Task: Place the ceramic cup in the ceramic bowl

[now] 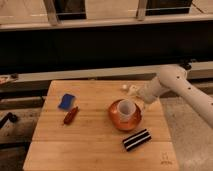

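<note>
Bowl: a shallow copper-brown bowl (114,121) sits on the right half of the table, about midway between the far and near edges.
In the bowl: the white cup (126,107) stands upright inside it, mouth up, towards the far side of the bowl.
Gripper: the gripper (139,103) is low at the bowl's far right rim, just beside the cup.
Fingers: spread wide and holding nothing; whether they touch the cup or the rim cannot be told.
Arm: a white arm (172,82) reaches in over the table's right edge and bends down to the bowl.
Table: a pale wooden table (90,145) of planks.
Other things: a black-and-white striped block (137,140) lies near the near right corner; a blue object (66,101) and a reddish-brown object (70,115) lie near the left edge; small white lumps (129,89) lie by the far edge.
Room: a dark wall panel (100,50) runs behind the table, and grey floor (190,130) shows on the right.
</note>
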Motion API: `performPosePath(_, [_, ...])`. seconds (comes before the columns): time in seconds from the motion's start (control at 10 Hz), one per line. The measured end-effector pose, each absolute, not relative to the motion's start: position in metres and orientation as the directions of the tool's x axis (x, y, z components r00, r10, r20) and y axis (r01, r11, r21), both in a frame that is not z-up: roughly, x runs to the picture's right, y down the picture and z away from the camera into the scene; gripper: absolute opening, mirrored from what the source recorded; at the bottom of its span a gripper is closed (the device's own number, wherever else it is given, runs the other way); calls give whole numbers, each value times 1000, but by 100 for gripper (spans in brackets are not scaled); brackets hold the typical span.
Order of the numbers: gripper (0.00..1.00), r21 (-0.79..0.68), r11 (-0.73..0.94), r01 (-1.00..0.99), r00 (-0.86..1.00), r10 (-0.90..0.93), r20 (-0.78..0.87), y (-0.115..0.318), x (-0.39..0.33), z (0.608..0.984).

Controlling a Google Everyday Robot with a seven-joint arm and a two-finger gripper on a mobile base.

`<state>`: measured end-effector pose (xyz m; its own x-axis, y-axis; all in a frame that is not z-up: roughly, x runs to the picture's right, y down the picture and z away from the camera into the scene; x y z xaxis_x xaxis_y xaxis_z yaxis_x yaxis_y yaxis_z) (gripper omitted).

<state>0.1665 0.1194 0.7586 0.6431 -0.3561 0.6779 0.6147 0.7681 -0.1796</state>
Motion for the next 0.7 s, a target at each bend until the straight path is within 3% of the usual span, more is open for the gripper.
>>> performPosePath(0.7, [80, -181, 778, 602, 649, -345, 678, 119, 172, 761])
